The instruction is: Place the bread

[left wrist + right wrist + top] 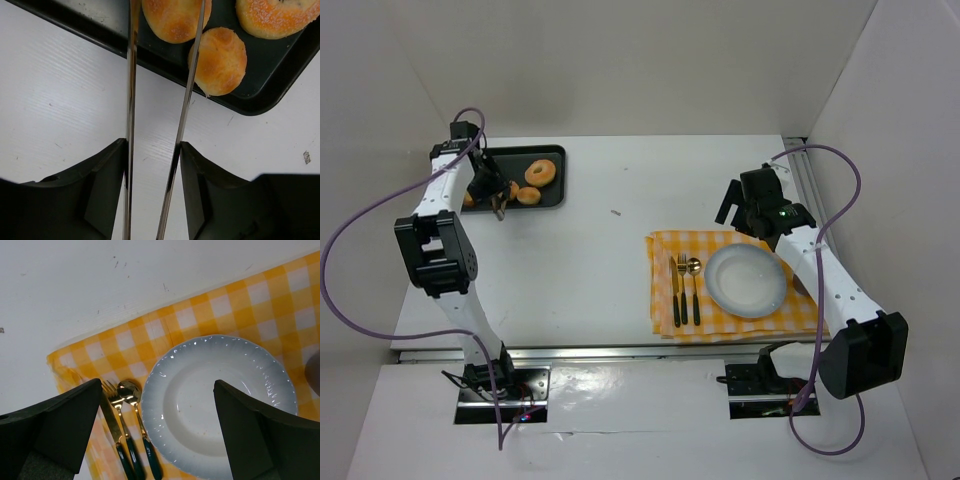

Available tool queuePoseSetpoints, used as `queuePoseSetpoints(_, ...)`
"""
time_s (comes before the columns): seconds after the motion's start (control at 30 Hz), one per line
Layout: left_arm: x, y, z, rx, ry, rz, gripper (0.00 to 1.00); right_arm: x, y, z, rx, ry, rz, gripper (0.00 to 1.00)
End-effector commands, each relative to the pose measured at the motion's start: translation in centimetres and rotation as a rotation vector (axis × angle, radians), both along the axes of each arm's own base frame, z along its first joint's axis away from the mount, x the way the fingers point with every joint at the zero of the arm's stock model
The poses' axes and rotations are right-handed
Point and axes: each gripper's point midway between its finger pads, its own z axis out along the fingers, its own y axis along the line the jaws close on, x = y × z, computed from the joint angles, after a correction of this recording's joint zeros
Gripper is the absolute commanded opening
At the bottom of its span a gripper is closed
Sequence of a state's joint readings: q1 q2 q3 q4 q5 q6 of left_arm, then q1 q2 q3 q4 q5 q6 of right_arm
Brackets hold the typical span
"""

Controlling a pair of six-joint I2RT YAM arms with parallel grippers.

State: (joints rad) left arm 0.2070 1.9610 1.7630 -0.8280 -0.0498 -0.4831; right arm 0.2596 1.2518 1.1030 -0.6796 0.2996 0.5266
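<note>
Steel tongs [131, 100], clamped in the left gripper [152, 170], bracket a bun [170, 20] on the far-left corner tray [520, 150], while the right gripper [157, 410] hangs spread apart above the plate [260, 370]; a shallow pinch might drop it.

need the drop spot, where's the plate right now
In the top external view the plate sits right of centre on the yellow checked cloth, just right of the cutlery.
</note>
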Motion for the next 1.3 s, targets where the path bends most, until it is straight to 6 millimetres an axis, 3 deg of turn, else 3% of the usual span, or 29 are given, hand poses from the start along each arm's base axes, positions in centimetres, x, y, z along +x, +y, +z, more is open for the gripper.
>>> queuePoseSetpoints(0.0,1.1,-0.4,0.4,-0.032,-0.035,0.002,0.58,1.2,0.2,1.4,0.005,-0.059,0.002,1.0)
queuePoseSetpoints(0.13,0.9,-0.8,1.8,-0.042,-0.062,-0.019,0.48,1.1,0.1,1.7,0.007,-0.068,0.002,1.0)
queuePoseSetpoints(0.17,0.7,-0.6,3.0,-0.025,-0.086,-0.013,0.42,1.1,0.1,1.7,0.007,-0.068,0.002,1.0)
queuePoseSetpoints(0.43,0.1,0.1,11.0,0.054,-0.264,0.01,0.31,1.1,0.2,2.0,0.016,-0.078,-0.004,1.0)
queuePoseSetpoints(0.6,-0.6,0.1,13.1,0.073,-0.315,0.016,0.26,1.0,0.1,2.3,0.019,-0.087,-0.004,1.0)
queuePoseSetpoints(0.8,-0.6,0.2,11.3,0.07,-0.27,0.007,0.27,0.7,0.1,2.5,0.019,-0.087,-0.004,1.0)
queuePoseSetpoints(0.87,-0.4,0.2,10.6,0.068,-0.263,0.007,0.51,0.5,0.0,2.3,0.016,-0.078,-0.004,1.0)
queuePoseSetpoints(0.97,0.2,-0.1,8.9,0.047,-0.239,-0.017,0.66,0.5,0.0,2.6,0.019,-0.087,-0.004,1.0)
queuePoseSetpoints(1.27,2.1,-0.1,4.2,-0.004,-0.164,0.009,0.66,0.7,0.1,2.7,0.019,-0.087,-0.004,1.0)
